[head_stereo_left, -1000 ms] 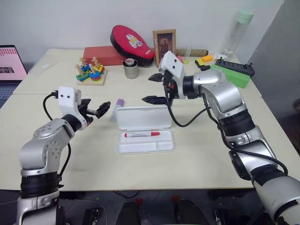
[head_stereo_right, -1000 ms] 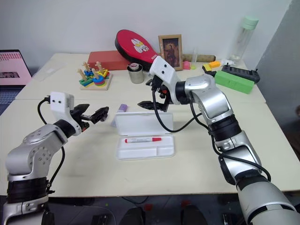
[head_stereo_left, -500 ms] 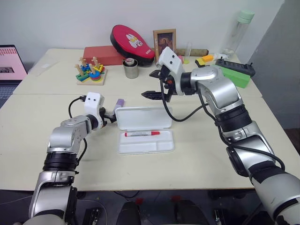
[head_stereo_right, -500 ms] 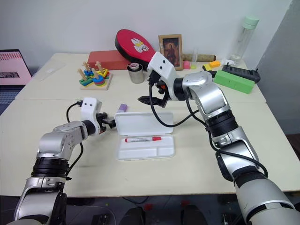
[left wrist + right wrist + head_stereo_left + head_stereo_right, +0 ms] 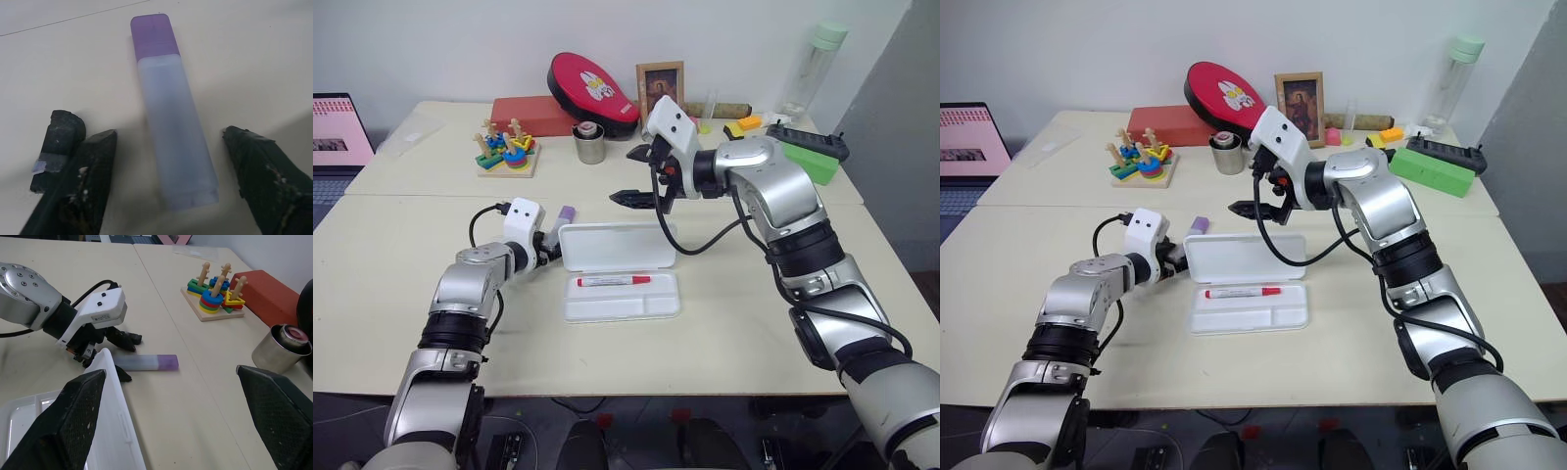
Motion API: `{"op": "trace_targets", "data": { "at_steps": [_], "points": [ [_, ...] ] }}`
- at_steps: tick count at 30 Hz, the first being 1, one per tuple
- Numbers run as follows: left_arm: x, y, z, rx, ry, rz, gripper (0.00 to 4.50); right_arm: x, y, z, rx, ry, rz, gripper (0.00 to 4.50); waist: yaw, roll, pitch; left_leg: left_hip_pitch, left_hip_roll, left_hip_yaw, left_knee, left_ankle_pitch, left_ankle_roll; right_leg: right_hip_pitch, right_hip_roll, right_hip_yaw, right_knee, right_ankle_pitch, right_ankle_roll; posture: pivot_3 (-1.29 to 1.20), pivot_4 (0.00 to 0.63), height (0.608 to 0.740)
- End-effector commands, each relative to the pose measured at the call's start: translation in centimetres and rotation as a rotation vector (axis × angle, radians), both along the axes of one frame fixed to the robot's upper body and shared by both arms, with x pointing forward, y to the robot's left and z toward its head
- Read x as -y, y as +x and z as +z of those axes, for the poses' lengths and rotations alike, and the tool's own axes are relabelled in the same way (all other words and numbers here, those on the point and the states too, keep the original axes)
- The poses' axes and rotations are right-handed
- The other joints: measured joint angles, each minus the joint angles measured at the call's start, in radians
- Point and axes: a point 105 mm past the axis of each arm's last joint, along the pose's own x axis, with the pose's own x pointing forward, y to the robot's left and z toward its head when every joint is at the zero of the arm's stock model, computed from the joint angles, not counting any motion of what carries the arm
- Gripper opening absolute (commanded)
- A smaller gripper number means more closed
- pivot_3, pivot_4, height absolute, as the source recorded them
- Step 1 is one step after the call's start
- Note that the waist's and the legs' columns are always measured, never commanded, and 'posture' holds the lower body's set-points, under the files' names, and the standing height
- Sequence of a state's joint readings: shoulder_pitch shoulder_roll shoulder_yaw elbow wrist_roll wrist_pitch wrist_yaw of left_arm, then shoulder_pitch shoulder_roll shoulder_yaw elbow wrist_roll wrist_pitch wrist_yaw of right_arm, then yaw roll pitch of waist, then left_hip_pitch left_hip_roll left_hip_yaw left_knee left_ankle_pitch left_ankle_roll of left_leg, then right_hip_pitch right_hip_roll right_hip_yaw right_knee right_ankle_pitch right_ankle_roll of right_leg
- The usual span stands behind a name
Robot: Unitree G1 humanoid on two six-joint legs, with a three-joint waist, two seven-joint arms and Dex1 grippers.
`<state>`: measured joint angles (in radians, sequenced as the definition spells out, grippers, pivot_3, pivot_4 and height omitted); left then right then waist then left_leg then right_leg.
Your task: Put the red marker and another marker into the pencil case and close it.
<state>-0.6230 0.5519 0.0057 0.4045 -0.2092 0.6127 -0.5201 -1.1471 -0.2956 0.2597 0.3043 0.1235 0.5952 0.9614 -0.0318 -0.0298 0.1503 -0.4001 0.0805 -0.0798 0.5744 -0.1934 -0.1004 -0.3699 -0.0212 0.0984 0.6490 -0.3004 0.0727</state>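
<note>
The short, chunky lavender marker with a purple cap (image 5: 173,122) lies flat on the beige table (image 5: 401,274), just left of the open flat white plastic pencil case (image 5: 619,269). The left gripper (image 5: 548,249) is down at the table with its 2 black fingers (image 5: 90,166) spread on either side of the marker's barrel, apparently not touching it. The slim red-capped marker (image 5: 613,281) lies in the case's rear tray compartment. The right gripper (image 5: 641,176) hangs above the raised lid, its fingers wide apart and empty.
</note>
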Motion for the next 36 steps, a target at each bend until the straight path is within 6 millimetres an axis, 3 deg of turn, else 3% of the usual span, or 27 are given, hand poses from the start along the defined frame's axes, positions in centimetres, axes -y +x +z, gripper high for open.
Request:
{"op": "trace_targets", "data": {
  "at_steps": [1,8,15,21,23,26,31,36],
  "points": [
    [0.4,0.2,0.2,0.006,-0.002,-0.02,2.64,0.0,-0.9,1.5,0.045,0.031,0.041,4.5,0.0,0.0,0.0,0.0,0.0,0.0,0.0,0.0,0.0,0.0,0.0,0.0,0.0,0.0,0.0,0.0,0.15,0.74],
    [0.3,0.2,0.2,0.013,0.002,-0.011,1.3,-0.1,-1.2,1.5,0.038,0.035,0.057,4.5,0.0,0.0,0.0,0.0,0.0,0.0,0.0,0.0,0.0,0.0,0.0,0.0,0.0,0.0,0.0,0.0,0.15,0.74],
    [-0.7,0.4,1.5,0.075,0.01,0.018,1.2,-0.1,-1.4,1.3,0.035,0.034,0.062,4.5,0.0,0.0,0.0,0.0,0.0,0.0,0.0,0.0,0.0,0.0,0.0,0.0,0.0,0.0,0.0,0.0,0.15,0.74],
    [-3.2,0.9,9.7,0.417,-0.02,0.098,1.2,0.6,-3.0,2.4,0.025,0.096,0.143,4.5,0.0,0.0,0.0,-0.001,0.0,0.0,0.0,0.0,0.0,-0.001,0.0,0.0,-0.001,0.0,0.0,0.0,0.15,0.74],
    [-2.0,-0.2,12.5,0.505,-0.07,-0.006,1.2,1.2,-3.7,2.9,0.023,0.117,0.176,4.5,0.0,0.0,0.0,-0.001,0.0,0.0,-0.001,0.0,0.0,-0.001,0.0,0.0,-0.001,0.0,0.0,0.0,0.15,0.74],
    [0.9,-2.7,13.9,0.534,-0.049,-0.231,1.2,2.3,-4.9,2.9,0.011,0.115,0.229,4.5,0.003,0.0,0.0,-0.002,0.0,0.0,-0.001,0.001,-0.001,0.0,-0.001,-0.001,-0.002,0.0,0.0,0.0,0.15,0.74],
    [5.1,-7.6,11.7,0.399,0.053,-0.582,1.2,4.3,-6.8,1.8,-0.007,0.056,0.279,4.5,-0.001,0.002,0.001,-0.001,0.0,0.001,-0.001,0.0,0.0,0.001,-0.001,-0.001,-0.003,0.0,0.0,0.0,0.15,0.74],
    [6.2,-12.1,8.8,0.203,0.103,-0.781,1.2,5.5,-6.5,1.3,-0.002,0.043,0.227,4.5,-0.015,0.003,0.002,0.0,0.001,0.001,-0.001,0.0,0.0,0.0,0.0,0.0,-0.001,0.0,0.0,0.0,0.15,0.74]
  ]
}}
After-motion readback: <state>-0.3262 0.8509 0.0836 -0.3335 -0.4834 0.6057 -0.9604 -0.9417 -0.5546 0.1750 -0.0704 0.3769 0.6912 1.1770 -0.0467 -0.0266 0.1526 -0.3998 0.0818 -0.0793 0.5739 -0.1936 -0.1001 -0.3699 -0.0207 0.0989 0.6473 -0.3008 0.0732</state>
